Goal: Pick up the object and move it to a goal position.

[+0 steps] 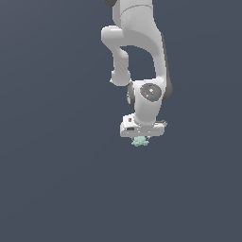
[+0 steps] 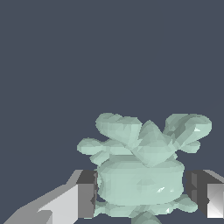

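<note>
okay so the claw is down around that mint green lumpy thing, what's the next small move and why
Probably close the claw. In the wrist view the mint-green object sits between both fingers, with a slim gap on one side, so it looks straddled but not clearly clamped. Lifting should wait until the fingers press its sides.

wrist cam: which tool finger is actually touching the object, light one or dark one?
The light finger: it sits flush against the mint-green object. The dark finger shows a thin gap beside it.
</note>
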`<state>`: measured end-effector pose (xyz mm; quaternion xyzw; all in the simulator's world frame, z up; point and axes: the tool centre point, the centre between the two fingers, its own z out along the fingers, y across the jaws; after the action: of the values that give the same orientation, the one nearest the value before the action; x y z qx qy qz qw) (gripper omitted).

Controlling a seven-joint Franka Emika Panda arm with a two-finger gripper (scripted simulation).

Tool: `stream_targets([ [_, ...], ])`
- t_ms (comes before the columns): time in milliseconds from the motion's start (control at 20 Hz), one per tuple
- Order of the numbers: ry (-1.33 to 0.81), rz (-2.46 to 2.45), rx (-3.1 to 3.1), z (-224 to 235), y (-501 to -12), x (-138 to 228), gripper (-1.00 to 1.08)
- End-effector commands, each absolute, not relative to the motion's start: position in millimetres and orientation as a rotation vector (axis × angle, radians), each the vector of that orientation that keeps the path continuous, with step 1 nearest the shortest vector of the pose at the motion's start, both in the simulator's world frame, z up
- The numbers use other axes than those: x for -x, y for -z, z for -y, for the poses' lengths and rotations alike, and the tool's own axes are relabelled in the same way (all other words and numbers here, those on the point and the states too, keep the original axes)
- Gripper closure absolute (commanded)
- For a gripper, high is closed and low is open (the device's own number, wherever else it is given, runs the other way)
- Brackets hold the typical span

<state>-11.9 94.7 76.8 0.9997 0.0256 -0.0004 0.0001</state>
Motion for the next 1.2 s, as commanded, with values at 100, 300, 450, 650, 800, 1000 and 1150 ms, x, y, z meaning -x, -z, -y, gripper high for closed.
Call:
stream_targets([
  [100,-0.001,-0.081,-3.140,-103.7,-106.1,24.8,1.08],
  [300,-0.001,-0.082,-3.139,-114.0,-140.1,40.0,1.08],
  [450,-0.001,-0.082,-3.139,-122.2,-167.8,52.1,1.08],
  [650,-0.001,-0.082,-3.139,-133.9,-206.5,69.0,1.08],
  [800,-0.001,-0.082,-3.139,-143.2,-237.6,82.2,1.08],
  [1000,-0.001,-0.082,-3.139,-155.3,-277.5,98.6,1.08],
  [1150,-0.001,-0.082,-3.139,-163.4,-304.1,109.3,1.08],
])
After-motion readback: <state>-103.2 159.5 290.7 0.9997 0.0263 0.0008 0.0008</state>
